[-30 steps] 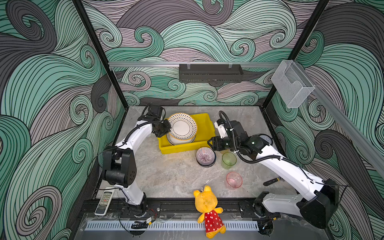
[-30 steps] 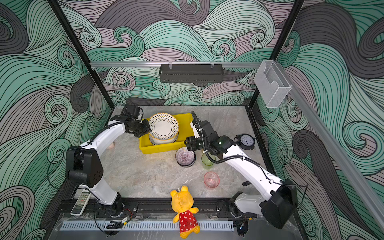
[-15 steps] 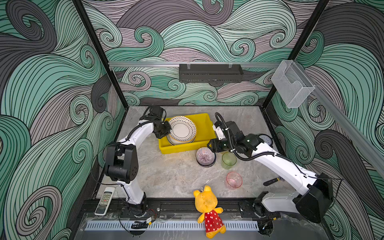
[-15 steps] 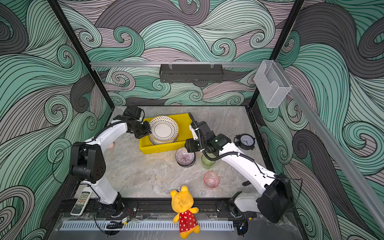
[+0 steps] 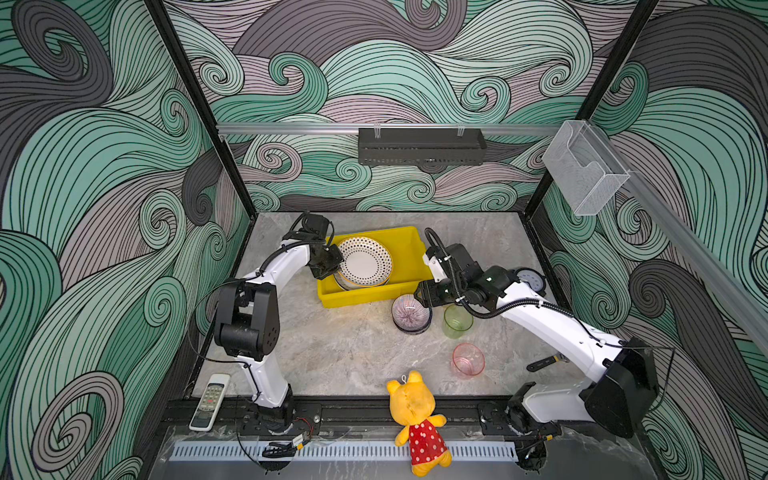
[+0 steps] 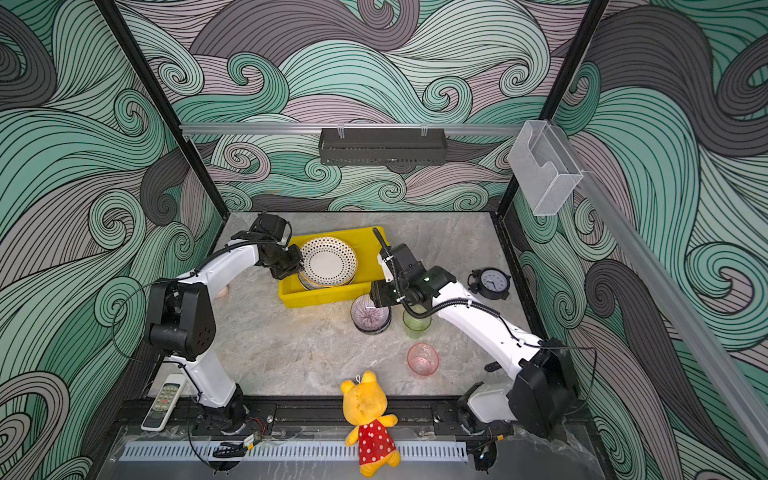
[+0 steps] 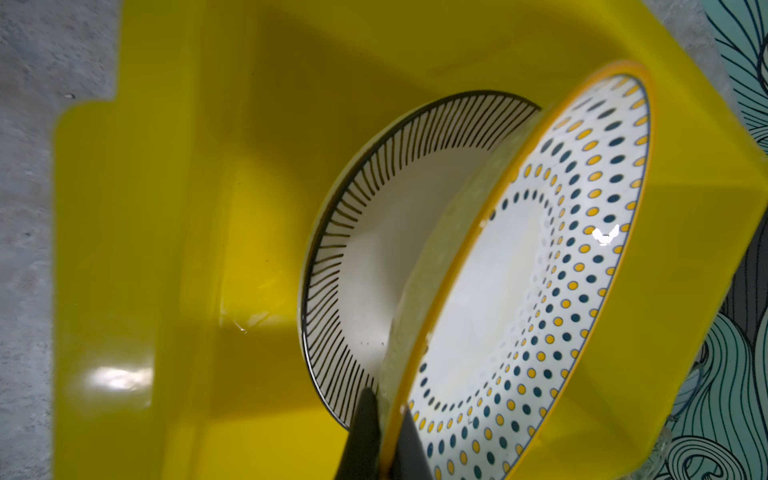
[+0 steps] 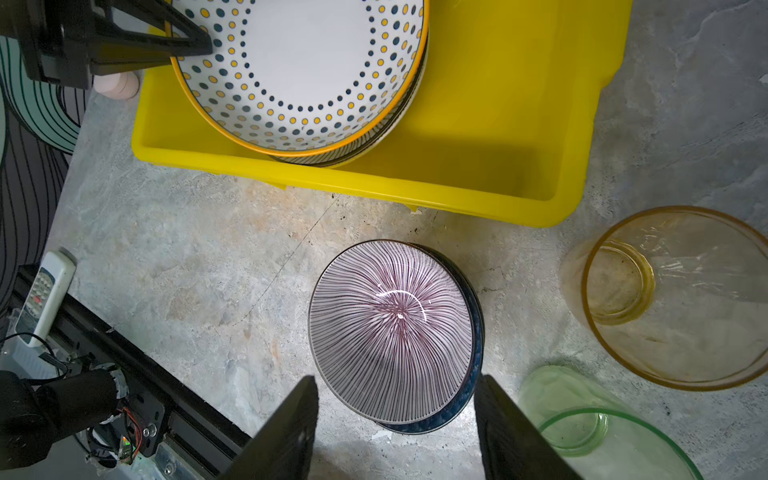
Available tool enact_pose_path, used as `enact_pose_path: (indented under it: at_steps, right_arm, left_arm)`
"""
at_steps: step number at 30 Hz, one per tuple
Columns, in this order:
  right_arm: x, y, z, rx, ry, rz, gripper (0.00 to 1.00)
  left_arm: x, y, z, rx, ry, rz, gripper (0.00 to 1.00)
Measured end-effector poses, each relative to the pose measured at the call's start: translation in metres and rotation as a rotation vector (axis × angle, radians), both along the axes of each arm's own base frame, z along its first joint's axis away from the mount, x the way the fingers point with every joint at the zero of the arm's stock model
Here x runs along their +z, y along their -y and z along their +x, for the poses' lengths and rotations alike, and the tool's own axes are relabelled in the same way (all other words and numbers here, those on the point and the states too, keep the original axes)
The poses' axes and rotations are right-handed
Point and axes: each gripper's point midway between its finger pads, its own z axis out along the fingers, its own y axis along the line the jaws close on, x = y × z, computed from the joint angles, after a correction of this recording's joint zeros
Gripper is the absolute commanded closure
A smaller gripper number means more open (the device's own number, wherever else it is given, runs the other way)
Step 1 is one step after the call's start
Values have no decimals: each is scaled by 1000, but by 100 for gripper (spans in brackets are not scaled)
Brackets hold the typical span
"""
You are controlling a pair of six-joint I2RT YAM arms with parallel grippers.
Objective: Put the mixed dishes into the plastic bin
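The left pincer is pinching the rim of the dotted plate, tilted above the striped plate in the bin, and should be easing it flat before releasing, while the right pincer is hovering spread over the purple bowl

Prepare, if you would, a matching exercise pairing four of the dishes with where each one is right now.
Things:
1. dotted plate
2. striped-rim plate
3. purple-striped bowl
4. pink cup

Places:
a. on the table, nearest the plush bear
b. pinched at its rim by the left claw, tilted over the bin
c. outside the bin, below the open right claw
d. lying in the bin, under another plate

Pairs: 1-b, 2-d, 3-c, 4-a.
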Motion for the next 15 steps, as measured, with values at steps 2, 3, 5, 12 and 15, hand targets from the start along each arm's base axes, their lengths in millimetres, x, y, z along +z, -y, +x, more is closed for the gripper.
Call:
enact_pose_path:
  at_steps: [2,3,5,12,15]
  right_arm:
    - [-2,0,0,0,-6,-5,39]
    - [-2,0,0,0,-7,-6,39]
    - [-4,0,1,0,-12,-10,39]
    - [-6,-4,0,9,-20,-19,40]
    - [-7,-5,-2,15,-22,-28,40]
  left_arm:
    - [-2,0,0,2,-3,1,100]
    - [-2,0,0,2,-4,2,100]
    - [-3,0,0,3,-8,3,100]
    - [-4,-1,1,14,-12,2,100]
    - [-5,-1,1,17,-13,1,100]
